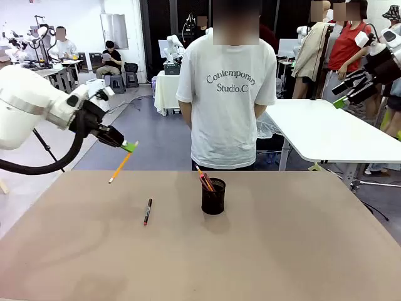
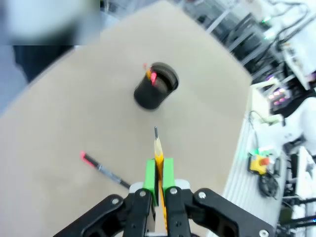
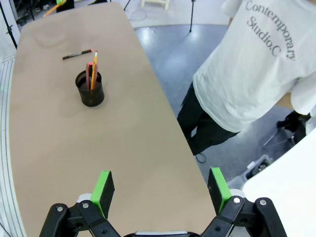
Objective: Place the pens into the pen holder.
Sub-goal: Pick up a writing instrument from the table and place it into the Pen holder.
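The left claw (image 1: 130, 147) is pressed together on a yellow pencil (image 1: 120, 166), pinching its upper end between the green pads. The pencil hangs tilted in the air, sharpened tip up, well to the left of the pen holder (image 1: 213, 196) and above the desk (image 1: 282, 251). In the left wrist view the pencil (image 2: 158, 152) sticks out past the left claw (image 2: 158, 174), and its tip aims roughly toward the pen holder (image 2: 155, 91), which sits farther out.

The pen holder is a black mesh cup standing upright near the middle of the desk, toward the far edge. Several pens (image 1: 204, 179) already lean inside it, red and orange ends rising above the rim. One dark pen (image 1: 148, 211) with a red end lies flat on the desk, left of the pen holder and slightly nearer the robot, clear of both it and the held pencil.

The right claw (image 1: 339, 95) is raised high and well to the right of the pen holder, beyond the desk's edge. Its own view shows the right claw (image 3: 162, 185) spread wide and holding nothing, with the pen holder (image 3: 90, 89) far ahead.

A person (image 1: 229, 94) in a white T-shirt stands just behind the pen holder, at the far side of the desk.
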`<state>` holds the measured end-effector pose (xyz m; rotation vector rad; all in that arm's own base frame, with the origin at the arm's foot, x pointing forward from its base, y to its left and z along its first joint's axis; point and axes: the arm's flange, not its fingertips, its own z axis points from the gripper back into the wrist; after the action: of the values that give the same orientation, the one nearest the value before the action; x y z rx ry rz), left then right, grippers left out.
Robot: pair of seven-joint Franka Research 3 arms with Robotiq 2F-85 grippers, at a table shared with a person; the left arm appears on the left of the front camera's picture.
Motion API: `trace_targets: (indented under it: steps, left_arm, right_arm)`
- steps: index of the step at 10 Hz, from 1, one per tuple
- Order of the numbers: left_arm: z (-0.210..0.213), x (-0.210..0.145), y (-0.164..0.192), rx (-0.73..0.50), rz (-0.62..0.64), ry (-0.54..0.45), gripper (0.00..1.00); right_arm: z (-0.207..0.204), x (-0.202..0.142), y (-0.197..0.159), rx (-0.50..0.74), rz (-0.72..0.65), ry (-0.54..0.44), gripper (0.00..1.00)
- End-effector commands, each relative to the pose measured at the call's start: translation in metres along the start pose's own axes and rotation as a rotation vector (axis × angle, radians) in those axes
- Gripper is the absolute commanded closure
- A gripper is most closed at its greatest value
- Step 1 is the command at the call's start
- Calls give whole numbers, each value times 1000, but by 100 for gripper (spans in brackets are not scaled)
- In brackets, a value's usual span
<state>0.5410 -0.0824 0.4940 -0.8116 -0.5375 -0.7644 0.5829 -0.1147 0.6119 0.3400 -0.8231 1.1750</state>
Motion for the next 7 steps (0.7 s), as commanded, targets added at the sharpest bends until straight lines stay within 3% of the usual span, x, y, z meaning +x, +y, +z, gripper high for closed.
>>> trace_targets:
  steps: [1, 4, 5, 7]
  left_arm:
    - [1, -22, 7, -127, -198, -155, 100]
    - [0, -35, 4, -132, -378, -379, 100]
    - [-8, -33, 6, -26, -303, -331, 100]
    - [4, -21, 9, -94, -317, -306, 100]
  right_arm:
    - [1, 0, 1, -7, 12, 15, 0]
    - [1, 0, 1, -7, 12, 15, 0]
    - [1, 0, 1, -7, 12, 15, 0]
    - [1, 0, 1, -7, 12, 15, 0]
